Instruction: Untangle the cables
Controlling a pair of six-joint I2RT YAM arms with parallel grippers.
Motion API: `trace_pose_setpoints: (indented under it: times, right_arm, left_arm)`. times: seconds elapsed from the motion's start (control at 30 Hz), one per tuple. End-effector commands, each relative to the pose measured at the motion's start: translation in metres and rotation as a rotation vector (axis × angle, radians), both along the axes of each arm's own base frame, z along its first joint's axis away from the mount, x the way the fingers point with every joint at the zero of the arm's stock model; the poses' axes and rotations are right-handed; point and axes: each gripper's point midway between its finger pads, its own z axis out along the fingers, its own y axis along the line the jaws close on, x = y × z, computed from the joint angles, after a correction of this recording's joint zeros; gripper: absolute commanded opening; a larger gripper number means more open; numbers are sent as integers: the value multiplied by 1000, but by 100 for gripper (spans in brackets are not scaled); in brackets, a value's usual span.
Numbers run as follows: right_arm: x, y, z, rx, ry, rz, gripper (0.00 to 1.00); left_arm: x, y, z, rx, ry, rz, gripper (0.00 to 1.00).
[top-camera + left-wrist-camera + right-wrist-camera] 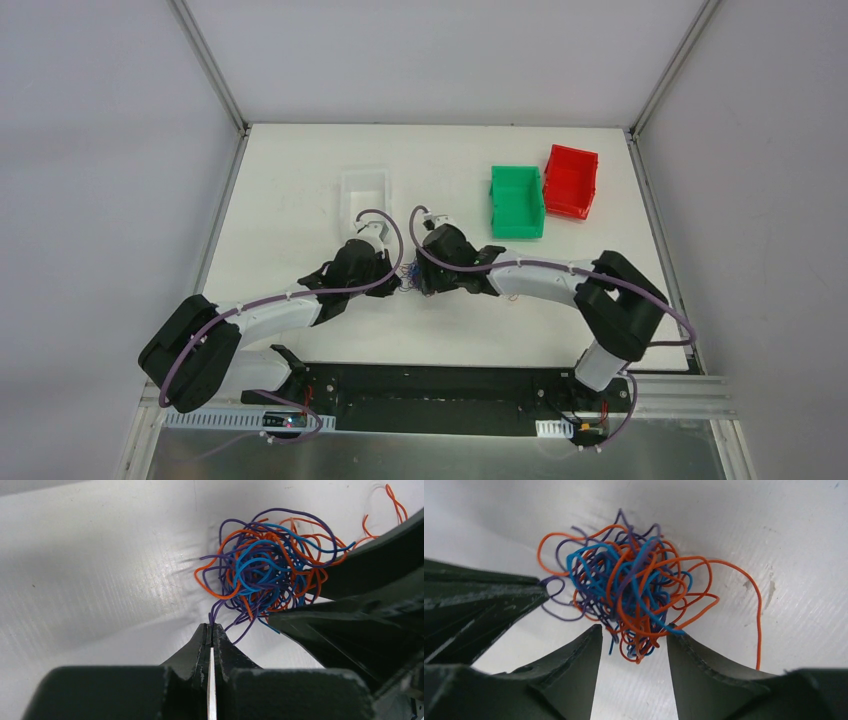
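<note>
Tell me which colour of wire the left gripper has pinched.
The purple wire: one strand runs from the tangle into the left gripper's shut tips. The orange wires and blue wires lie ungripped.

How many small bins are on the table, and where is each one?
3. The white bin stands far back, left of centre. The green bin is to its right; the red bin is beside it, further right. None seems hidden.

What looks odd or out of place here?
Only the cables: orange, blue and purple strands knotted into one ball between the grippers. The left gripper pinches a purple strand; the right gripper stands open at its edge. Nothing else stands out.
</note>
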Motion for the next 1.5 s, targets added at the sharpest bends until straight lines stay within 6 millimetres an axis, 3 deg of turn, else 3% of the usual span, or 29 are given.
trace_pose_setpoints:
  times: [0.0, 0.2, 0.37, 0.6, 0.77, 1.0, 1.2, 1.23, 1.3, 1.47]
  right_arm:
    - [21, -6, -8, -120, -26, -118, 52]
    - [31, -70, -16, -438, -84, -321, 47]
    - [28, -116, -9, -534, -112, -399, 48]
    - [17, -182, -12, -548, -69, -535, 48]
    - [15, -207, -12, -389, -1, -666, 49]
    - [22, -226, 24, -263, -111, -768, 49]
    - [27, -213, 64, -35, -233, -729, 52]
    - [28, -207, 70, 11, -250, -702, 57]
    - [29, -201, 82, 78, -268, -684, 84]
    - [30, -198, 113, 122, -278, -701, 99]
  left_arm:
    - [3, -1, 6, -8, -15, 6, 0]
    - [3, 1, 8, -9, -25, 15, 0]
    - [2, 2, 8, -10, -26, 15, 0]
    - [1, 2, 8, -8, -25, 14, 0]
    - [2, 2, 7, -5, -23, 15, 0]
    - [2, 2, 7, -2, -22, 13, 0]
    - [3, 1, 7, 0, -16, 10, 0]
    - [2, 0, 7, -1, -17, 7, 0]
    - [2, 0, 8, -4, -19, 1, 0]
    - [1, -2, 8, -7, -20, -7, 0]
